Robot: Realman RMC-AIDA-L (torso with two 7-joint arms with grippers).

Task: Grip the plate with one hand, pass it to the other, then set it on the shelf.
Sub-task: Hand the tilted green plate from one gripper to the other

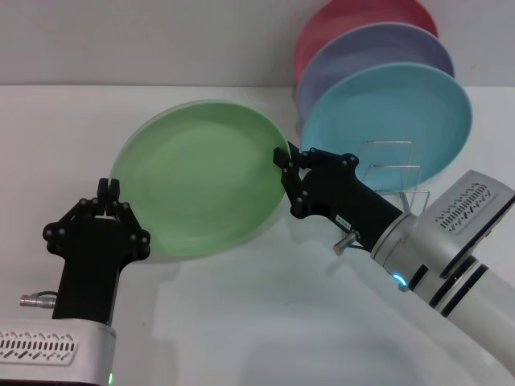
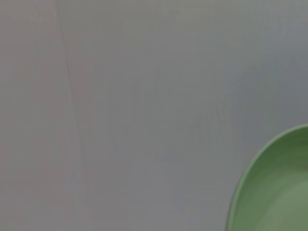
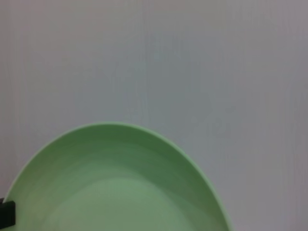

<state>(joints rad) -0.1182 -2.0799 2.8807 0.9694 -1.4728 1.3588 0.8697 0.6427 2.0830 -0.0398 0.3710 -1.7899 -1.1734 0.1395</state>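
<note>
The light-green plate (image 1: pixel 197 177) was held tilted above the table (image 1: pixel 241 322), pinched at its three o'clock rim by the right gripper (image 1: pixel 287 161), whose arm reached in from five o'clock. The left gripper (image 1: pixel 108 197) was seen pressed together on the eight o'clock rim, holding it. The wire rack (image 1: pixel 394 173) stood behind.

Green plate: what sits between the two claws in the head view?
Only the plate itself: the left claw grips its left rim and the right claw its right rim, shown in the head view.
</note>
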